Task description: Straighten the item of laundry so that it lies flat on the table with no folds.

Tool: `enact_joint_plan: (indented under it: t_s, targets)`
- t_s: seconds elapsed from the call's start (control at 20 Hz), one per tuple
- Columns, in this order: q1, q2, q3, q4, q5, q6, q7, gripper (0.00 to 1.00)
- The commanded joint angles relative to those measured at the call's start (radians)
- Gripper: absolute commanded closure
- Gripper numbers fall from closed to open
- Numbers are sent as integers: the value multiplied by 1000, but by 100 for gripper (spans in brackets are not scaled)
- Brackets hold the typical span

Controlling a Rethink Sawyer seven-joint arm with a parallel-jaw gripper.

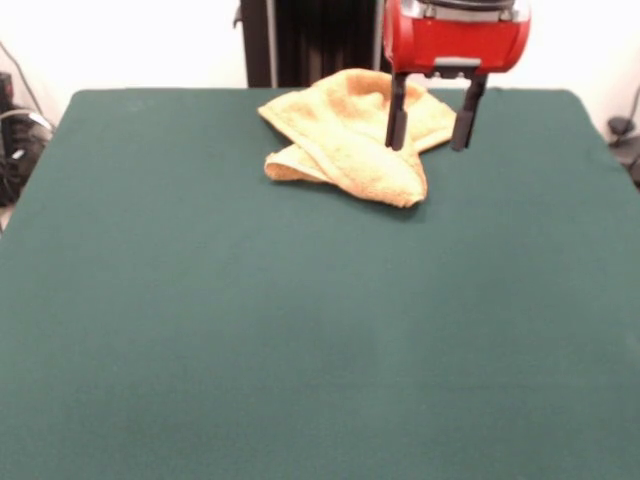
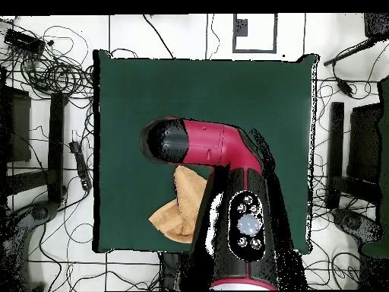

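Towel (image 1: 350,140) lies folded on surface (image 1: 300,340). End effector (image 1: 434,130), fingers apart and empty, hovers over towel's edge; approach step. Next: descend, pinch upper layer.

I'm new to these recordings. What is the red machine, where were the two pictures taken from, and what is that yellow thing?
The red and black machine is a robot arm. One picture faces it across the table; the other looks straight down, so the arm hides much of the scene. On the green table lies a yellow-orange towel, bunched and folded over itself near the robot's side. The arm's claw hangs over the towel's edge with its two dark fingers spread apart, holding nothing. The towel is not yet flat.
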Motion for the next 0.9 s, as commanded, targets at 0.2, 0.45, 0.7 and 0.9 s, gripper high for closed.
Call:
enact_joint_plan:
  t_s: [0.2, 0.45, 0.7, 0.9]
  targets:
    - [9, 68, 81, 11, 45, 101, 155, 0]
    - [5, 37, 77, 79, 45, 75, 159, 0]
    - [-1, 1, 84, 148, 36, 43, 139, 0]
    - [-6, -8, 91, 173, 31, 17, 132, 0]
